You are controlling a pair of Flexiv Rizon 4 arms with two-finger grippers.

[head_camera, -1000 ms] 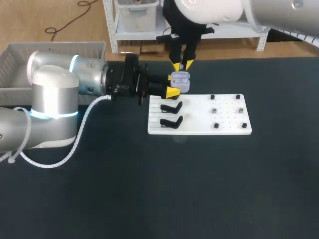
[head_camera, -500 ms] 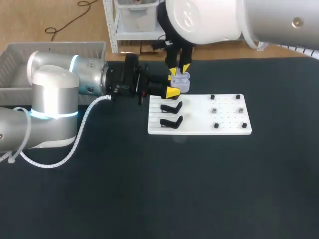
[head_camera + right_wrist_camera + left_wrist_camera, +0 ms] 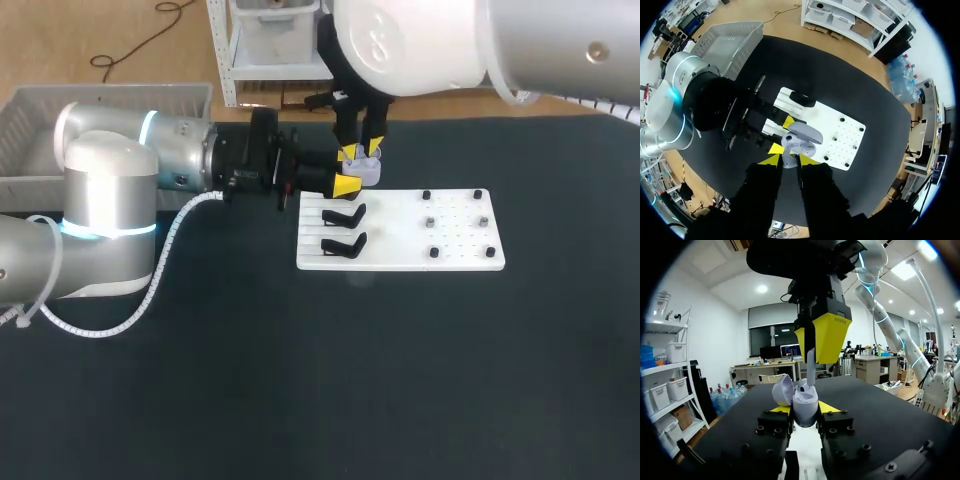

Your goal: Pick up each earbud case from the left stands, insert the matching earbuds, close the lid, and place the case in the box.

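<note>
Between the yellow tips of the left gripper (image 3: 805, 408), pinched from both sides and held upright: the earbud case (image 3: 805, 401), small, rounded, of smooth pale lilac plastic, its lid (image 3: 782, 390) hinged open and tipped to one side. Straight above it, the right gripper (image 3: 789, 159), fingers pressed on a slim white earbud (image 3: 810, 371), stem reaching down to the open mouth of the case; how deep, not to be told. Near the case, a flat white board (image 3: 400, 262), rectangular, hard and smooth, dotted with small holes; on its left part two curved black stands (image 3: 344, 214), on its right part several short black pegs (image 3: 433, 253). All on a dark matte table (image 3: 300, 380). Well apart to the left, behind the left arm, a grey ribbed plastic box (image 3: 732, 35), contents not to be made out.
</note>
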